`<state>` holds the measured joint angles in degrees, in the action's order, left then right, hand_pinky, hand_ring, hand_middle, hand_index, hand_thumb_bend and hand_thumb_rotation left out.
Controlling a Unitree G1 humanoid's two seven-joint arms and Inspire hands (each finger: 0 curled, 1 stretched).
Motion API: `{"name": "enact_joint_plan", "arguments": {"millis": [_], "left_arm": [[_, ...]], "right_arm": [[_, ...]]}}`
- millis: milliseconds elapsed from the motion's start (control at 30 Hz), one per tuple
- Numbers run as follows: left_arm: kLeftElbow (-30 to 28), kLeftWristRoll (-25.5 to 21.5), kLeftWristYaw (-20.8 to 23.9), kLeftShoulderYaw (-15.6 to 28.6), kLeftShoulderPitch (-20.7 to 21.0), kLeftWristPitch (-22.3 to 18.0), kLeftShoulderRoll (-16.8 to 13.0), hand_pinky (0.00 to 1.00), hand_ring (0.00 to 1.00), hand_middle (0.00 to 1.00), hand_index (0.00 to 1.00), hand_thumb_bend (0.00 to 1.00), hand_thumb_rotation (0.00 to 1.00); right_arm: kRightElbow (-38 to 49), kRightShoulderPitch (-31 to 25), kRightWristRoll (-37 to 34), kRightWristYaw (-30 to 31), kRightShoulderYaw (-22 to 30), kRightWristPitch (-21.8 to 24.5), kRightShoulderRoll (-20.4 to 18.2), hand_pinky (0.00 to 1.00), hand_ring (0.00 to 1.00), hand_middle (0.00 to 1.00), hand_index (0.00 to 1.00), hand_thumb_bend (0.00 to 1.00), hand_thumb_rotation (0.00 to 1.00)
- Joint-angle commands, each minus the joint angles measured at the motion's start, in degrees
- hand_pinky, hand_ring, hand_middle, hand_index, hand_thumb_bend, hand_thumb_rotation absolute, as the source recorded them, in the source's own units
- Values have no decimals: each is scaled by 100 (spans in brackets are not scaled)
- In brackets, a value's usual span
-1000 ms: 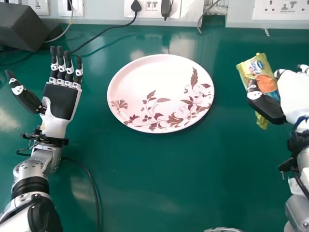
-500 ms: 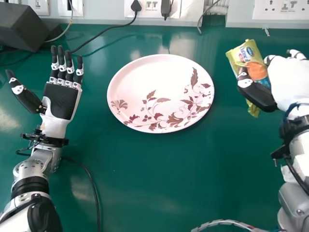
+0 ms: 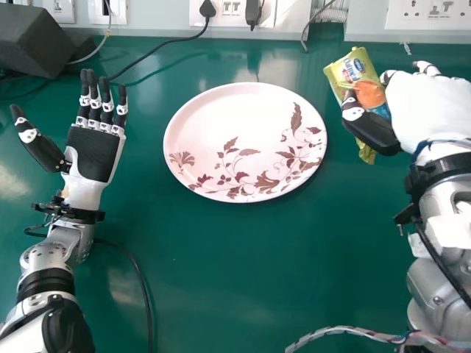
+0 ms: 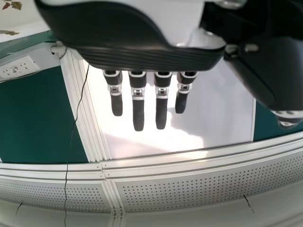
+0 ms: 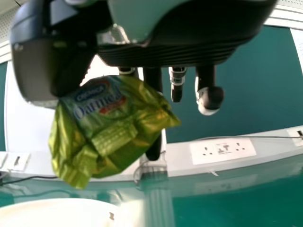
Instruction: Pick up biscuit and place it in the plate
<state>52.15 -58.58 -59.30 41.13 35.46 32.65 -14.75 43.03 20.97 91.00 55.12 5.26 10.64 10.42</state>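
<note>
Biscuit [image 3: 350,73]: upper right of head view, pinched between right hand's [image 3: 427,110] thumb and fingers, just beside plate [image 3: 213,125]'s right rim. Right forearm slants up from lower right. Left hand [image 3: 93,154] open, palm up, fingers straight, left side.

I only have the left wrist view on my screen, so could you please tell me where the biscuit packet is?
Observer: The biscuit packet is in the right hand, held between its thumb and fingers.

Operator: Thank you. Is it over the plate?

Observer: No, in the head view it is to the right of the plate, with green table showing between them.

Operator: And is the left hand in its way?

Observer: It doesn't look so; the left hand is on the plate's other side, open and palm up.
</note>
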Motion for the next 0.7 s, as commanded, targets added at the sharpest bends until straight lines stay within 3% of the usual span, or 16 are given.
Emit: {"name": "enact_joint_plan", "arguments": {"millis": [0,233,533,667], "left_arm": [[295,220,-48,-66,-442,-88,180,92,80,83,96,98,62],[275,217,-85,-78,-460,-74,185,89,80,83,91,96,63],[289,213,-113,-82,-483,-37,169,89,84,89,94,96,66],[252,191,-58,-67,-496,-16,184,86,81,90,96,96,65]], "right_arm": [[-27,58,-110,-216,-43,26,-12,0,0,11,49,50,6],[-155,42,-319,-584,-196,-8,28,0,0,10,49,50,5],[-448,136,-159,-873,-464,154,-86,0,0,11,49,50,5],[-654,92,-318,-1360,-537,135,-55,0,0,11,49,50,5]]}}
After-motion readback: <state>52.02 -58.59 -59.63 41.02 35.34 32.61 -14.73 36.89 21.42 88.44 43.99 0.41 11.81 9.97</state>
